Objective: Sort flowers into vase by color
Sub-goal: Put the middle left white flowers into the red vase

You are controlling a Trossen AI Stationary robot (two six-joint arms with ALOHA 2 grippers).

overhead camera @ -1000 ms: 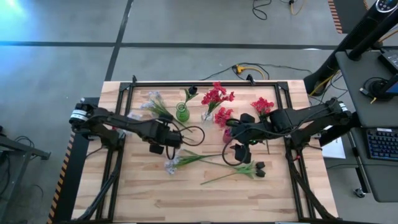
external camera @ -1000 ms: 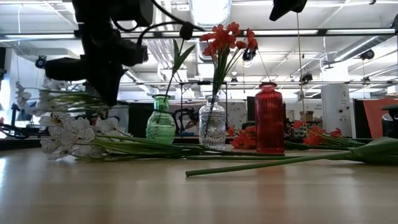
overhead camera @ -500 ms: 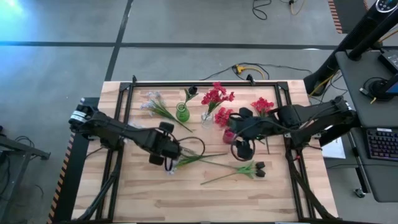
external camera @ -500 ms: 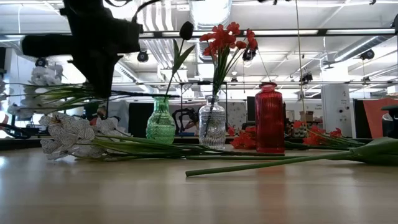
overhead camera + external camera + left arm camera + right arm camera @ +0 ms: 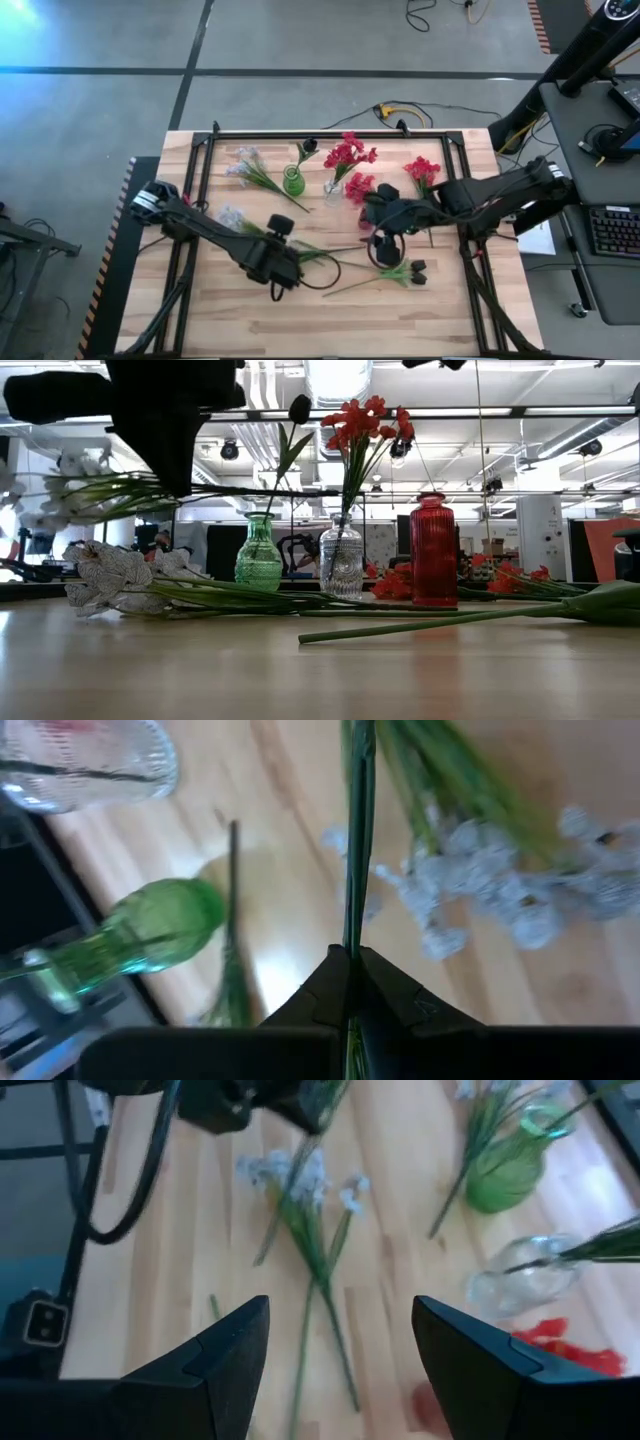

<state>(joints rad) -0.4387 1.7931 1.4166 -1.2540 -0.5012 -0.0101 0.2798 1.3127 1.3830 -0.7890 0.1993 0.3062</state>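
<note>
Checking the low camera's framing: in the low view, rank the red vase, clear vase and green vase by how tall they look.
1. red vase, tallest.
2. clear vase.
3. green vase, only slightly shorter than the clear one; differing camera distance makes that pair unsure.

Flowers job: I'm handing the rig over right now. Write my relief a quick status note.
Left tool: shut on a held pale spray, above the table.
Right tool: open, empty, hovering by the red vase.
Done: dark bud stem in the green vase, red blossoms in the clear vase.
Left: vase the held spray. Lying loose: back pale spray, front pale spray, two red sprays, one dark spray.
</note>
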